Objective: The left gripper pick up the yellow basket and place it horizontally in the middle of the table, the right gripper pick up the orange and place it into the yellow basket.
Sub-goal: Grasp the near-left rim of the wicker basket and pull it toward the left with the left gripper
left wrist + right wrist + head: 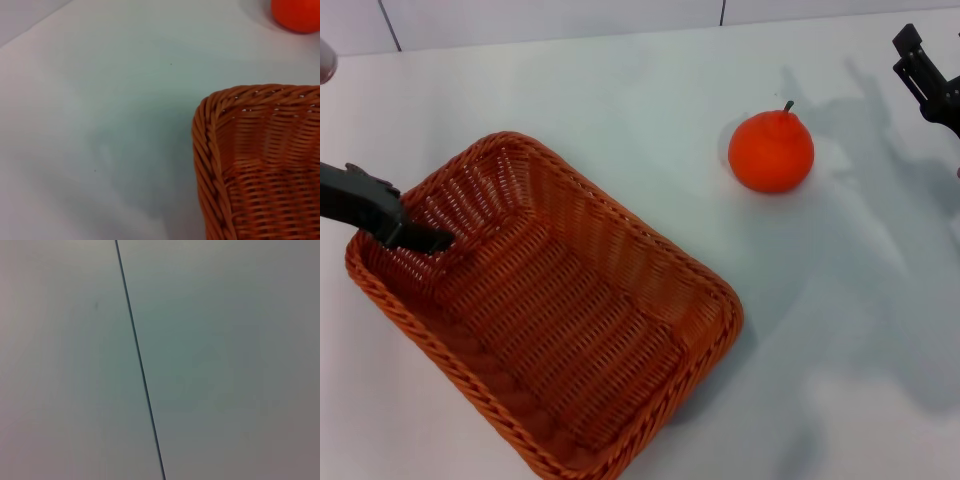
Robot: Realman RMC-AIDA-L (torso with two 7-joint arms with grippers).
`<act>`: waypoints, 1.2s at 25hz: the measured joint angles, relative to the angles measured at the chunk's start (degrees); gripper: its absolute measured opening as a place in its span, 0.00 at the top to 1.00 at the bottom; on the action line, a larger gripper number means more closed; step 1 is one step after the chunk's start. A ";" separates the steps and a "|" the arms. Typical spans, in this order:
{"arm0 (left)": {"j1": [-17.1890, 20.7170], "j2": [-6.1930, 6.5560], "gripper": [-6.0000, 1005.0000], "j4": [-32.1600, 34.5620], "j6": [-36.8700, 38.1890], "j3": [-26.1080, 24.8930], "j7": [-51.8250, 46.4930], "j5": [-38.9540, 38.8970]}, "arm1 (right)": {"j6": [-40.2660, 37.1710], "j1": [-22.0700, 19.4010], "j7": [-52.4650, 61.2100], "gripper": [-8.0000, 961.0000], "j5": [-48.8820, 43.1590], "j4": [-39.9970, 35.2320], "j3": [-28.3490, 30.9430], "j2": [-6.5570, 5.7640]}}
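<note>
1. The left claw (420,238) reaches in from the left edge of the head view, with one dark finger lying inside the yellow basket (570,330) against its left short wall. I can't see the outer finger, so I can't tell for sure whether it has hold of the braided rim there.
2. The basket sits skewed on the white bench (620,100), towards the front left and running diagonally, so it isn't horizontal or centred yet.
3. Biggest risk, I reckon: gripping one short wall of a long tray. The far end could sag or drag on the smooth bench, and the basket could twist around the claw or slip out.
4. Woven wicker flexes, so a thin finger might slide along the ribbed weave instead of biting.
5. The orange (771,150) sits well apart to the right, round and glossy with a short stem. A swinging basket corner could knock it rolling.
6. The right claw (930,75) hangs at the far right edge, away from the fruit. It looks spread open and empty.
7. The left wrist view shows a basket corner (215,150) with a thick braided edge and tight horizontal weave.
</note>
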 joint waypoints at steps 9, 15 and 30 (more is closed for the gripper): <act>0.08 -0.30 0.45 2.48 0.58 0.12 0.12 0.01 | 0.11 -0.15 0.00 0.03 0.00 0.00 0.00 0.00; 0.36 -0.63 0.70 2.79 0.82 0.32 0.63 0.37 | 0.10 -0.14 0.00 0.03 0.00 0.00 -0.01 0.00; -0.33 -1.01 0.81 2.30 1.04 0.56 -0.96 3.20 | -0.15 -0.04 0.77 0.03 0.00 -0.14 -0.09 -0.09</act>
